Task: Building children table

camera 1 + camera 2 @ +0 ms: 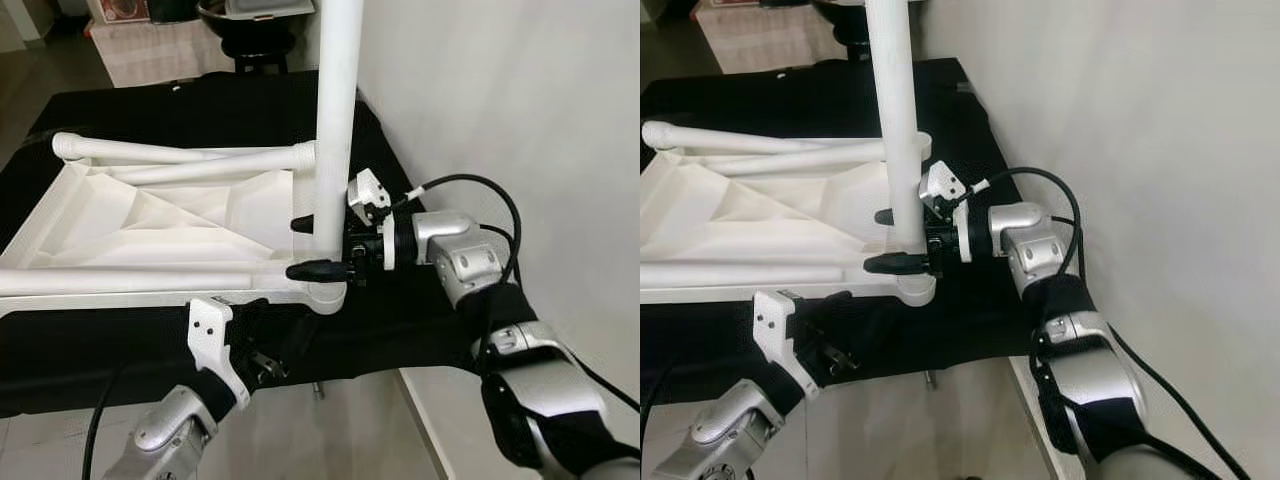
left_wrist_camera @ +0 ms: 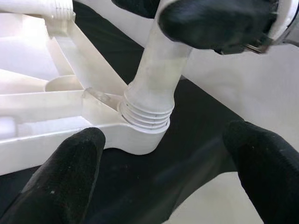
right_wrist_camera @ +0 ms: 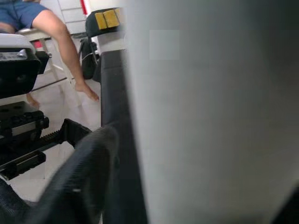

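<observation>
A white plastic table top (image 1: 150, 225) lies upside down on a black cloth. One white leg (image 1: 335, 110) stands upright in the near right corner socket (image 1: 325, 295). Its screw thread (image 2: 145, 116) shows just above the socket. My right gripper (image 1: 312, 247) reaches in from the right and is open around the leg low down, one finger (image 1: 318, 270) on each side. My left gripper (image 2: 161, 135) is below the front edge, open, with its fingers (image 2: 70, 177) spread wide toward the socket and touching nothing. Other white legs (image 1: 190, 153) lie flat across the upturned top.
A white wall (image 1: 500, 100) stands close on the right of the cloth-covered surface (image 1: 200, 110). Pale floor (image 1: 330, 430) lies below its front edge. A dark stool (image 1: 255, 35) stands at the back. A seated person's bare leg (image 3: 58, 35) is in the right wrist view.
</observation>
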Robot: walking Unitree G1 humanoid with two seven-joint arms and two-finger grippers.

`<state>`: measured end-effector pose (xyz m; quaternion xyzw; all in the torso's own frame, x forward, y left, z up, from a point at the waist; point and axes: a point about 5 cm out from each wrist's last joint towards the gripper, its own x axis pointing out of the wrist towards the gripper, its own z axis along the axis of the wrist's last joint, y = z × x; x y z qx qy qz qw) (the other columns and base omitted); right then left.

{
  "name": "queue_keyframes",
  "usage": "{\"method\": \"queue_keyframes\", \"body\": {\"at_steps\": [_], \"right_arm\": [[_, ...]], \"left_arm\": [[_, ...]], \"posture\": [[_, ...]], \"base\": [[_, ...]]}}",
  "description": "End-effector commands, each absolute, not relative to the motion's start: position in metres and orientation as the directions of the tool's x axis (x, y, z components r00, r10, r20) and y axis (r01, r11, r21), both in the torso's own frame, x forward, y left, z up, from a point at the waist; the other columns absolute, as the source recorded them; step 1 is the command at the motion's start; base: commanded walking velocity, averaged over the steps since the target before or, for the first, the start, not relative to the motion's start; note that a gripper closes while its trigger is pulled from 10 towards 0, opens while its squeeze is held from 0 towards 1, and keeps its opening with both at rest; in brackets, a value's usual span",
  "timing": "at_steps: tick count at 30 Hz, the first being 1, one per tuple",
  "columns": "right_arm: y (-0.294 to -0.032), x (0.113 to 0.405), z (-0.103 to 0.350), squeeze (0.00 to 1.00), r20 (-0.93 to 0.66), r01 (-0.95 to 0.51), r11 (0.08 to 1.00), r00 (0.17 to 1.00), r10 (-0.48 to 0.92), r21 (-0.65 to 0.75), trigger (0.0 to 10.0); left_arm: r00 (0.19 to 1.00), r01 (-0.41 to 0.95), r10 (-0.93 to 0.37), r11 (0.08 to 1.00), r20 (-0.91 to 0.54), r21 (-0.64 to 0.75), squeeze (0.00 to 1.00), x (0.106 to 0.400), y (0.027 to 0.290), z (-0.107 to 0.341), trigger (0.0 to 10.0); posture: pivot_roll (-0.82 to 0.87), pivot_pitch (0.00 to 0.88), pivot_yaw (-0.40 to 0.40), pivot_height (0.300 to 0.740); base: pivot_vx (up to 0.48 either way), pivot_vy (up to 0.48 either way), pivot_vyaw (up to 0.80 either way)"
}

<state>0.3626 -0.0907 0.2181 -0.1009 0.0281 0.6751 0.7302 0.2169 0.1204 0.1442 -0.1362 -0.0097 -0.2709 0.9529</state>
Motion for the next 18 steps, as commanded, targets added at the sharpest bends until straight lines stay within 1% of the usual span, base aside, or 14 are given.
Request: {"method": "queue_keyframes", "body": {"at_steps": [1, 3, 6, 7, 8, 9, 10, 12, 13, 14, 15, 16, 17, 18], "right_arm": [[-0.082, 0.36, 0.213, 0.0, -0.208, -0.994, 0.016, 0.039, 0.977, -0.108, 0.0], [-0.082, 0.361, 0.212, 0.0, -0.207, -0.994, 0.021, 0.044, 0.977, -0.108, 0.0], [-0.085, 0.363, 0.209, 0.0, -0.211, -0.992, 0.056, 0.08, 0.974, -0.117, 0.0], [-0.089, 0.365, 0.206, 0.0, -0.208, -0.986, 0.108, 0.132, 0.969, -0.124, 0.0], [-0.091, 0.366, 0.205, 0.0, -0.206, -0.983, 0.128, 0.153, 0.966, -0.128, 0.0], [-0.091, 0.366, 0.205, 0.0, -0.206, -0.983, 0.128, 0.153, 0.966, -0.128, 0.0], [-0.093, 0.366, 0.203, 0.0, -0.2, -0.979, 0.159, 0.183, 0.963, -0.13, 0.0], [-0.095, 0.366, 0.201, 0.0, -0.196, -0.975, 0.177, 0.2, 0.96, -0.131, 0.0], [-0.098, 0.365, 0.196, 0.0, -0.196, -0.963, 0.24, 0.26, 0.945, -0.12, 0.0], [-0.098, 0.365, 0.196, 0.0, -0.196, -0.963, 0.24, 0.26, 0.945, -0.12, 0.0], [-0.101, 0.365, 0.192, 0.0, -0.199, -0.952, 0.285, 0.302, 0.932, -0.112, 0.0], [-0.102, 0.365, 0.19, 0.0, -0.201, -0.944, 0.311, 0.327, 0.924, -0.107, 0.0], [-0.104, 0.375, 0.182, 0.0, -0.118, -0.723, 0.686, 0.691, 0.714, -0.084, 0.0], [-0.109, 0.369, 0.169, 0.0, -0.111, -0.505, 0.863, 0.858, 0.502, -0.007, 0.0]], "left_arm": [[0.857, 0.511, -0.509, 0.823, 0.078, -0.248, 0.0, 0.215, 0.121, 0.14, 10.0], [0.857, 0.512, -0.51, 0.823, 0.078, -0.248, 0.0, 0.215, 0.121, 0.14, 10.0], [0.855, 0.514, -0.512, 0.821, 0.077, -0.25, 0.0, 0.214, 0.12, 0.14, 10.0], [0.854, 0.516, -0.514, 0.819, 0.077, -0.251, 0.0, 0.214, 0.119, 0.14, 10.0], [0.854, 0.516, -0.515, 0.819, 0.077, -0.252, 0.0, 0.214, 0.119, 0.14, 10.0], [0.854, 0.516, -0.515, 0.819, 0.077, -0.252, 0.0, 0.214, 0.119, 0.14, 10.0], [0.853, 0.517, -0.516, 0.818, 0.077, -0.252, 0.0, 0.214, 0.119, 0.14, 10.0], [0.853, 0.517, -0.516, 0.818, 0.077, -0.252, 0.0, 0.214, 0.119, 0.14, 10.0], [0.853, 0.517, -0.516, 0.818, 0.078, -0.252, 0.0, 0.214, 0.119, 0.14, 10.0], [0.853, 0.517, -0.516, 0.818, 0.078, -0.252, 0.0, 0.214, 0.119, 0.14, 10.0], [0.853, 0.518, -0.516, 0.818, 0.078, -0.252, 0.0, 0.214, 0.119, 0.14, 10.0], [0.853, 0.517, -0.516, 0.818, 0.078, -0.252, 0.0, 0.214, 0.119, 0.14, 10.0], [0.854, 0.516, -0.515, 0.819, 0.078, -0.25, 0.0, 0.214, 0.121, 0.141, 10.0], [0.854, 0.516, -0.514, 0.82, 0.078, -0.248, 0.0, 0.215, 0.122, 0.141, 10.0]], "posture": [[0.0, 0.111, -0.033, 0.74], [0.0, 0.111, -0.033, 0.74], [0.0, 0.11, -0.029, 0.74], [-0.01, 0.108, -0.026, 0.74], [-0.01, 0.108, -0.026, 0.74], [-0.01, 0.108, -0.026, 0.74], [-0.01, 0.108, -0.026, 0.74], [-0.01, 0.108, -0.026, 0.74], [-0.01, 0.11, -0.025, 0.74], [-0.01, 0.11, -0.025, 0.74], [-0.01, 0.11, -0.025, 0.74], [-0.01, 0.11, -0.025, 0.74], [-0.01, 0.117, -0.039, 0.74], [-0.01, 0.117, -0.039, 0.74]], "base": [[0.0, 0.0, 0.0], [0.0, 0.0, 0.0], [0.0, 0.0, 0.0], [0.0, 0.0, 0.0], [0.0, 0.0, 0.0], [0.0, 0.0, 0.0], [0.0, 0.0, 0.0], [0.0, 0.0, 0.0], [0.0, 0.0, 0.0], [0.0, 0.0, 0.0], [0.0, 0.0, 0.0], [0.0, 0.0, 0.0], [0.0, 0.0, 0.0], [0.0, 0.0, 0.0]]}}
